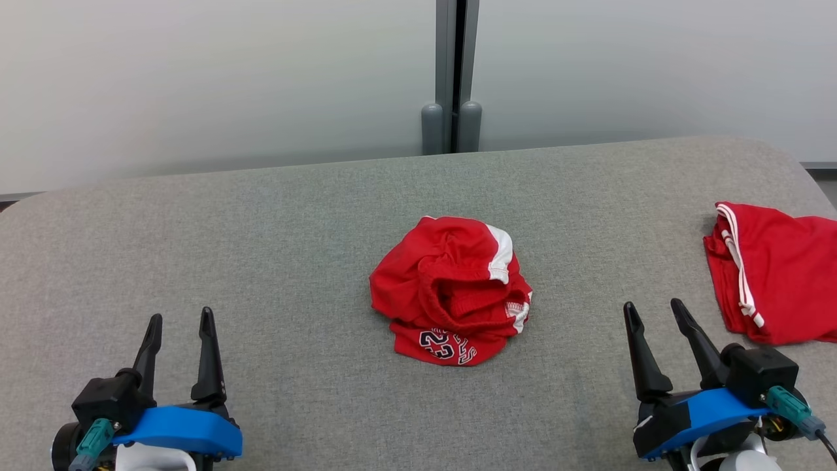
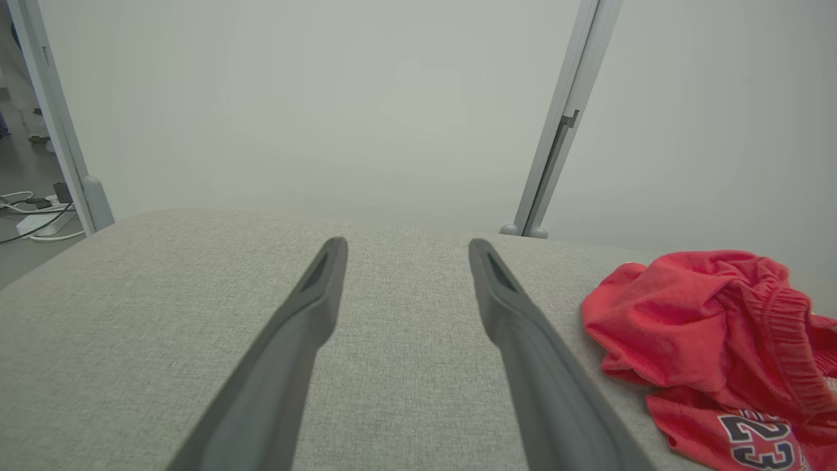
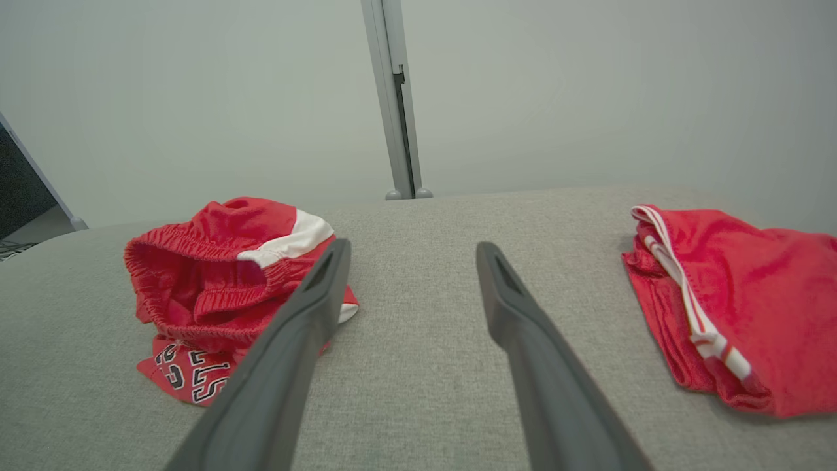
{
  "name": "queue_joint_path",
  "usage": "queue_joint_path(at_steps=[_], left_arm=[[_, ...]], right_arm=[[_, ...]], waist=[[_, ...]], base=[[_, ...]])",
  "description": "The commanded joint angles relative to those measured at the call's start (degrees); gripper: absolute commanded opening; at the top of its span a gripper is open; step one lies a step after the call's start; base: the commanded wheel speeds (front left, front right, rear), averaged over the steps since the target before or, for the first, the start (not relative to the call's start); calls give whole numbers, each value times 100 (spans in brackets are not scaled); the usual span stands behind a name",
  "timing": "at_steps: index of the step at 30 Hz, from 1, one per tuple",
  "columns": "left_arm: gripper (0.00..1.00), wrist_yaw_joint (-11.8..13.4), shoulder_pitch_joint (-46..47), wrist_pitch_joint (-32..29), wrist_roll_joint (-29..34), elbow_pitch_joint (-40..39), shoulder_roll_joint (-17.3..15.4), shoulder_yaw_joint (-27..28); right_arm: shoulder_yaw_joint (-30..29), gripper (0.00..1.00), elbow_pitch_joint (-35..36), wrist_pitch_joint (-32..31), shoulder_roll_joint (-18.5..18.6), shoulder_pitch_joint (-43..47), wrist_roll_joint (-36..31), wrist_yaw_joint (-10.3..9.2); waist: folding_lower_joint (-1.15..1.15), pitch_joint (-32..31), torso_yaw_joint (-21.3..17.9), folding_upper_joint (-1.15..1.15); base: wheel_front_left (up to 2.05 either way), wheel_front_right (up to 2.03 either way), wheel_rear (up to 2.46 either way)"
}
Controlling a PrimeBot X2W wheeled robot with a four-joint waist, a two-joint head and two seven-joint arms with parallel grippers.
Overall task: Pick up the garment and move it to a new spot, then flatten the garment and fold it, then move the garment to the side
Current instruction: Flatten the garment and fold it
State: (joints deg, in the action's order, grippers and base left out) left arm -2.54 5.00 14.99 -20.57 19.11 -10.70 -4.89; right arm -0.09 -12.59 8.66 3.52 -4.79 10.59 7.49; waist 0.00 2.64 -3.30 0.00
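Head view, left to right. Your left fingers [image 1: 208, 347] hang spread wide and empty over bare worktop [image 1: 294, 216], well apart from the shorts [image 1: 451, 291]. The shorts lie crumpled at the centre, probably placed there so either arm can reach them. Your right fingers [image 1: 639, 353], equally wide and empty, stand between the shorts and a second red garment [image 1: 778, 281] at the right edge. The open left side looks the freest new spot.
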Motion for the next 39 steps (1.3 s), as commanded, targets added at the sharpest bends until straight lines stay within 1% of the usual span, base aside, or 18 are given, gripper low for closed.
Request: queue_joint_path(at_steps=[1,7,11,13,16,20,23,27,30,34,39], left_arm=[[100,-27,88,25,41,19,1,12],[100,-58,138,25,98,16,18,13],[100,-141,351,1,165,80,39,-168],[100,-180,504,-36,207,108,99,-299],[100,-271,783,-128,316,96,199,-641],[100,-410,1136,-358,450,163,341,-1277],[100,-458,1330,-623,401,327,451,-1699],[100,-493,1524,-1057,200,625,527,-2093],[100,-494,1603,-1338,144,897,539,-2233],[100,-163,1727,-1467,144,1221,565,-2118],[100,317,1879,-1361,152,1525,614,-1937]], right_arm=[[10,100,-23,53,-20,-35,31,0],[31,100,-34,56,-22,-53,23,0],[53,100,-19,48,-22,-103,-7,0],[75,100,-14,51,-21,-124,-11,0],[122,100,-11,51,-24,-181,-16,0],[215,100,-33,63,-27,-238,4,0],[263,100,-58,87,-30,-300,30,0],[336,100,-97,135,-41,-367,78,0],[393,100,-147,173,-45,-425,94,0],[444,100,-208,220,-51,-441,103,0],[508,100,-277,252,-56,-484,124,0]], waist=[[0,8,-6,0],[0,37,-30,0],[0,82,-55,0],[0,109,-79,0],[0,159,-130,0],[0,259,-238,0],[0,326,-354,0],[0,413,-537,0],[0,460,-665,0],[0,488,-826,0],[0,479,-988,0]], base=[[0,0,0],[0,0,0],[0,0,0],[0,0,0],[0,0,0],[0,0,0],[0,0,0],[0,0,0],[0,0,0],[0,0,0],[0,0,0]])
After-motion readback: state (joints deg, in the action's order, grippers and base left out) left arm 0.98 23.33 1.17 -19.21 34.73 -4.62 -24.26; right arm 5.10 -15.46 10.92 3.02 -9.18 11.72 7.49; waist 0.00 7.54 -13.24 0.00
